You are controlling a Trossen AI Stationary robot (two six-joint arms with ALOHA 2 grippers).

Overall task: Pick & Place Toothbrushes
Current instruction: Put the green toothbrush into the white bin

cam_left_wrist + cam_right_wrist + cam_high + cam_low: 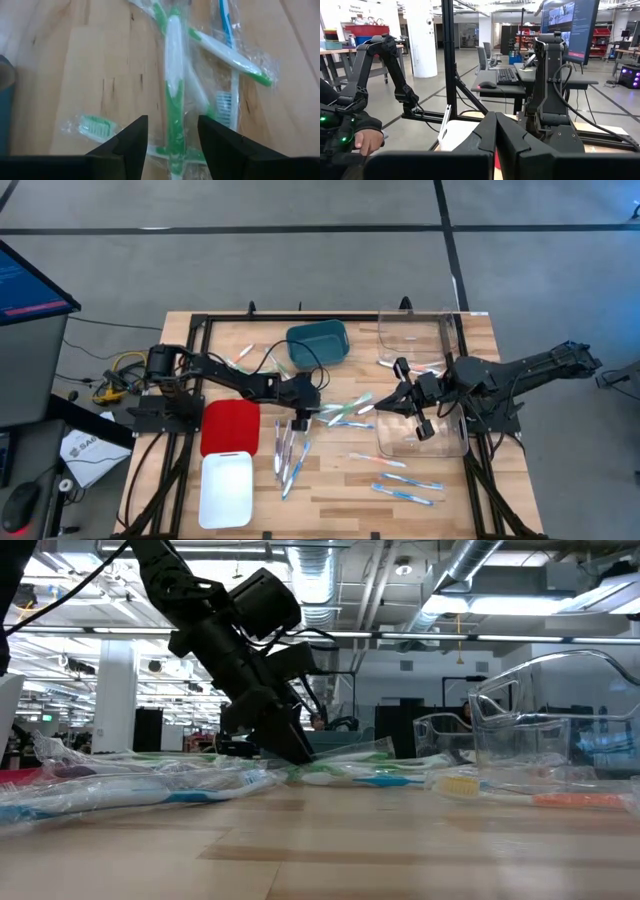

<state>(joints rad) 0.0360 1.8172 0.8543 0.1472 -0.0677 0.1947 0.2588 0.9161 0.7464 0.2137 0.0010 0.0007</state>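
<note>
Seen from above, the left hand [303, 418] is lowered at the middle of the pale wooden slatted surface [330, 485], over a loose cluster of wrapped green-and-white plastic toothbrushes [347, 409]. More toothbrushes are scattered nearer the front edge, a blue-and-white group [408, 488] among them. A teal plastic bin [318, 343], a red flat tray [230, 426] and a white rectangular tray [225, 488] are set on the left side, and clear plastic containers [422, 437] on the right. The right hand [410, 395] is held above the surface beside the clear containers, its fingers pressed together with nothing between them.

At surface level, the left hand [285, 745] is shown angled down with its tips at the heap of wrapped toothbrushes [345, 776].

From the left wrist, the two dark fingers [131, 142] are seen standing apart on either side of one green-and-white toothbrush [174, 95] that lies flat in its clear wrapper; contact with it cannot be made out.

From the right wrist, the closed fingers [485, 137] are pointed toward the room, where a person's hand [368, 140] is visible at the edge.
</note>
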